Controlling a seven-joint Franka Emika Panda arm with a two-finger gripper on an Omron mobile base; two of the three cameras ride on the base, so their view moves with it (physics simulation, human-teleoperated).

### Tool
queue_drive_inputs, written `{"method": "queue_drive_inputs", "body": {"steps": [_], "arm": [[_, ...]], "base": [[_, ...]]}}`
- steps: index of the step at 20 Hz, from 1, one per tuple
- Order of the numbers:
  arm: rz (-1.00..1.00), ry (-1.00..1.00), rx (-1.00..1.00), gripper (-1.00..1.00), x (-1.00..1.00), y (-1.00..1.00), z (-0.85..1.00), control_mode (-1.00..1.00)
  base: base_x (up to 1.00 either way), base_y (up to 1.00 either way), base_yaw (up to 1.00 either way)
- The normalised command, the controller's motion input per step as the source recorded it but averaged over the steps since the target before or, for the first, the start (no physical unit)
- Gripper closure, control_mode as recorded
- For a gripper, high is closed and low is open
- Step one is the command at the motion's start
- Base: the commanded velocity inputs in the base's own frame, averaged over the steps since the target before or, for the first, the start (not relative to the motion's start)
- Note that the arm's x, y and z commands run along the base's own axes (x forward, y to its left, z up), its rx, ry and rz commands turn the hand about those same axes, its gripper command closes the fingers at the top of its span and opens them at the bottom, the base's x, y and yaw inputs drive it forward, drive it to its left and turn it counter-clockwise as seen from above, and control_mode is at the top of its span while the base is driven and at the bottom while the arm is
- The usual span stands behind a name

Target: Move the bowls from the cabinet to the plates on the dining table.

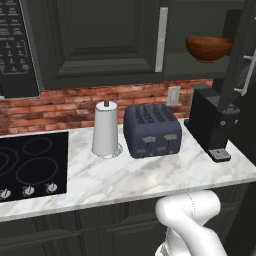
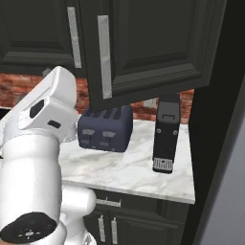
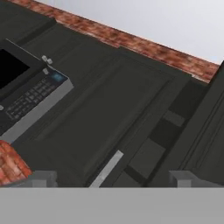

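Note:
One reddish-brown wooden bowl (image 1: 209, 47) sits on a shelf of the dark wall cabinet (image 1: 100, 40), in the open compartment at the upper right. That compartment's door (image 2: 153, 43) is swung open, its silver bar handle (image 2: 104, 57) facing me. My gripper (image 3: 113, 179) is open with nothing between its fingertips (image 3: 41, 178). It points up at the closed cabinet door (image 3: 100, 118) left of the open shelves (image 3: 164, 131), well short of both. The second bowl is hidden. The plates and the dining table are out of view.
On the marble counter (image 1: 150, 175) under the cabinet stand a paper towel roll (image 1: 106, 130), a dark blue toaster (image 1: 151, 131) and a black coffee machine (image 1: 212, 125). A black cooktop (image 1: 30, 165) lies at the left, under the microwave (image 1: 15, 45). A tall dark panel (image 2: 215, 143) closes off the right.

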Motion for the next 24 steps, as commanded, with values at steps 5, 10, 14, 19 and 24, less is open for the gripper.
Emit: {"method": "queue_drive_inputs", "body": {"steps": [5, 10, 14, 19, 24], "arm": [[-0.06, 0.00, 0.04, -1.00, -0.31, 0.56, -0.44, -1.00], [-0.17, 0.01, 0.14, -1.00, -0.15, 0.49, -0.53, -1.00], [-0.26, 0.07, 0.20, -1.00, 0.00, 0.42, -0.58, -1.00], [-0.25, 0.11, 0.28, -1.00, 0.00, 0.34, -0.47, -1.00], [-0.21, 0.13, 0.29, -1.00, 0.00, 0.19, -0.31, -1.00]], "base": [[0.00, 0.00, 0.00], [0.00, 0.00, 0.00], [0.00, 0.00, 0.00], [0.00, 0.00, 0.00], [0.00, 0.00, 0.00]]}}
